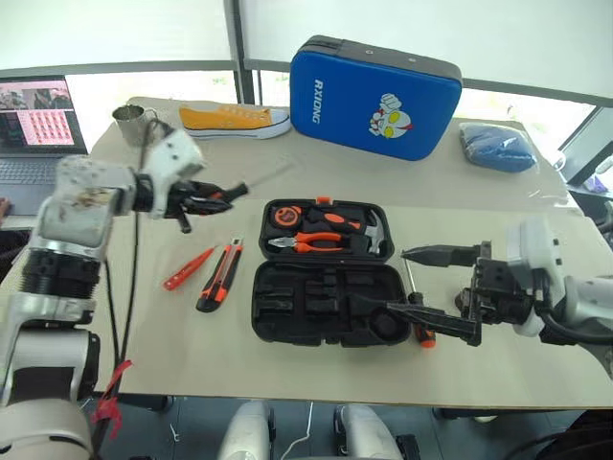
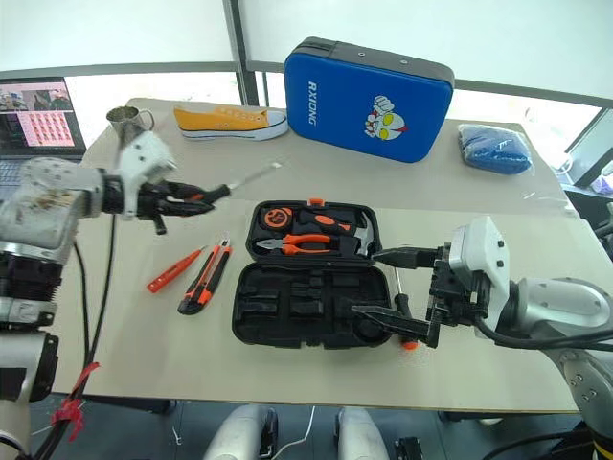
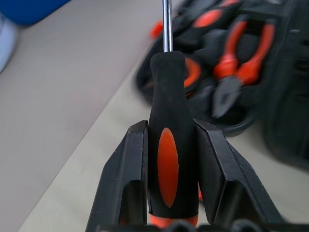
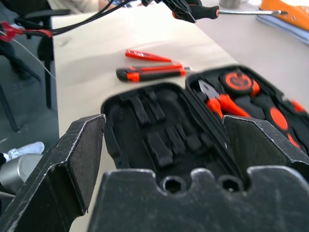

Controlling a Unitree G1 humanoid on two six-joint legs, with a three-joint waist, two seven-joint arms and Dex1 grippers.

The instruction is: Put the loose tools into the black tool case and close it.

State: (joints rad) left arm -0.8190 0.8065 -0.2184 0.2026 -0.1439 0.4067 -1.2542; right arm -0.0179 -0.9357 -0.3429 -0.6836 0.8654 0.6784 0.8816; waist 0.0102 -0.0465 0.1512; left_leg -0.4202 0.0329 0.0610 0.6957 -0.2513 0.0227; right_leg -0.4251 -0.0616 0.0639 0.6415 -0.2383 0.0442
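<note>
the left gripper (image 1: 213, 200) clamps a black-and-orange screwdriver (image 3: 169, 159) by its handle, held above the table (image 1: 192, 345) left of the open black tool case (image 1: 321, 302). the right gripper (image 1: 436, 287) hangs spread wide at the case's right edge. a utility knife (image 1: 220, 276) and an orange tester screwdriver (image 1: 188, 268) lie left of the case.

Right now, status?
Left gripper shut on a screwdriver, above the table. Right gripper open by the open tool case. Knife, tester loose. Nothing blocking.
</note>
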